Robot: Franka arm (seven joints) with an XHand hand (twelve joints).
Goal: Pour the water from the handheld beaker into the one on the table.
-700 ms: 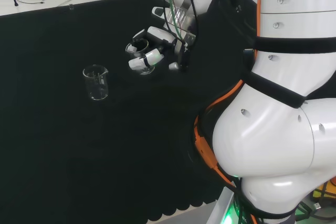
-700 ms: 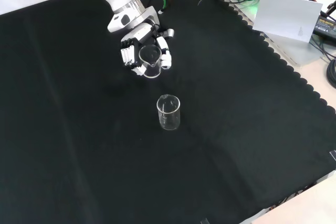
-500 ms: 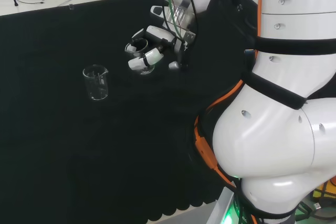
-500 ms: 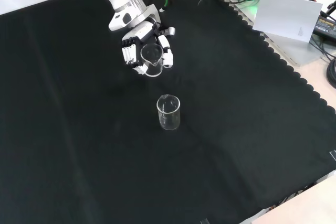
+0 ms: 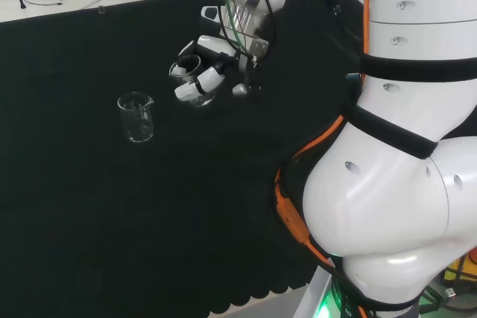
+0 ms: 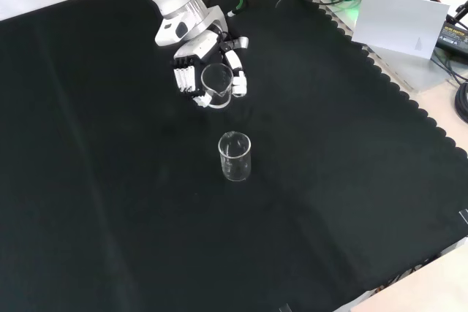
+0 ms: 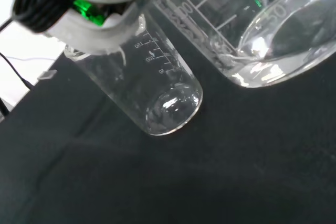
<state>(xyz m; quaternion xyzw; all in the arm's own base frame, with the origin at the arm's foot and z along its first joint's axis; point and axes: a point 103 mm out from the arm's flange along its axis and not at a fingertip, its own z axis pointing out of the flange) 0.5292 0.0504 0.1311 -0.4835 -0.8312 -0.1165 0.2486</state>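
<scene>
1. The bench is covered with a black cloth (image 6: 110, 202) whose edge is scalloped at the right of the front view.
2. One clear glass beaker (image 6: 235, 156) stands upright directly on the cloth, near its middle in the front view and at the left (image 5: 137, 118) in the head view.

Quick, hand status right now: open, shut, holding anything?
Hand: shut on the beaker, held above the cloth, apart from the table beaker.

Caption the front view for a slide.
Hand holding a clear beaker above the black cloth, short of the standing beaker.
</scene>
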